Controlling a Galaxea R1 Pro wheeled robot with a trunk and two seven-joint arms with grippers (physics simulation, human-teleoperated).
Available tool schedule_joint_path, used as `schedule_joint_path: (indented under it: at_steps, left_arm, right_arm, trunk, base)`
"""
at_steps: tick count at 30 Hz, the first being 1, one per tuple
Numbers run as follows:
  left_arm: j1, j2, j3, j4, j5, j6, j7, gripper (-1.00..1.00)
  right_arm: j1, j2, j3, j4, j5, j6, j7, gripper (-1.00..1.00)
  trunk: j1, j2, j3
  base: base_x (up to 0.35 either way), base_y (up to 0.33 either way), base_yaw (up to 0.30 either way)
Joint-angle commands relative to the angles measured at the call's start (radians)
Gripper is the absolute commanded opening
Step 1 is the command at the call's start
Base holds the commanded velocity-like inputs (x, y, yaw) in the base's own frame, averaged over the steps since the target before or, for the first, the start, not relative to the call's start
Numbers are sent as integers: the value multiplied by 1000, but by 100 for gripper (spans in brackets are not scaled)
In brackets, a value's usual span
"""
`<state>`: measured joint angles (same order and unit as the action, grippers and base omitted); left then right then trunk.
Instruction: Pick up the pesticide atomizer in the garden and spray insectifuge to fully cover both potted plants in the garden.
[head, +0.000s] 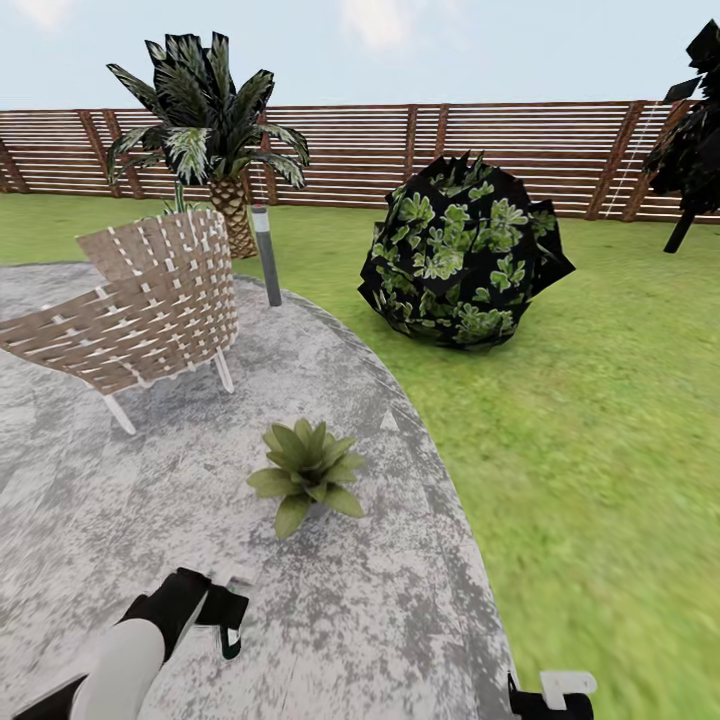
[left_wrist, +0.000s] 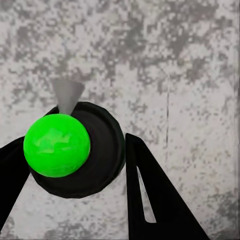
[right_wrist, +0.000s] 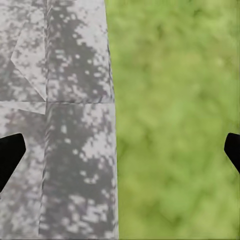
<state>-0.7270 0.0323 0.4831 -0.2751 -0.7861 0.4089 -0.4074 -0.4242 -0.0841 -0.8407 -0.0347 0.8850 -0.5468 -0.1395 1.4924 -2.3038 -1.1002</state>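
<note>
On the grey paved patio (head: 420, 600), one potted plant (head: 305, 470) sat near the lawn-side edge. The left gripper (left_wrist: 75, 165) was clamped on the pesticide atomizer (left_wrist: 75, 150), probably light and rigid, best held around its body. The right gripper (right_wrist: 120, 150) hung spread wide.

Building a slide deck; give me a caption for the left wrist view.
Left gripper holding the green-topped atomizer above the grey patio.

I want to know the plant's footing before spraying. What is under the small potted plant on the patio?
Under the potted plant lies the grey mottled patio paving. The leaves spread over the base, so its pot and the paving directly beneath are covered and cannot be seen.
</note>
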Motion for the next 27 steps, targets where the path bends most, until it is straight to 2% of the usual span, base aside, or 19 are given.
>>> schedule_joint_path:
  at_steps: [1, 8, 14, 23, 27]
  left_arm:
    - [-2, -5, 8, -3, -10, 8, -7, -100]
    - [-2, -9, 8, -6, -11, 13, -6, -100]
    - [0, -8, 7, -5, -13, 13, -5, -100]
    - [-1, -5, 12, -6, -5, 11, -4, -100]
    - [-7, -17, 6, -37, -8, 13, -16, -100]
  right_arm:
    - [-1, 0, -4, 2, 11, -2, -8, 100]
    - [-1, 7, 1, 4, 17, -1, -2, 100]
    - [-1, 8, 0, 3, 12, -1, -2, 100]
    - [-1, 9, -1, 2, 9, -1, -6, 100]
    - [-1, 8, -1, 3, 11, -1, -5, 100]
  trunk:
    - [0, 0, -1]
    - [0, 0, -1]
    - [0, 0, -1]
    - [0, 0, -1]
    - [0, 0, -1]
  base:
    - [276, 0, 0]
    - [329, 36, 0]
    - [245, 225, 14]
    - [28, 27, 83]
    - [0, 0, 0]
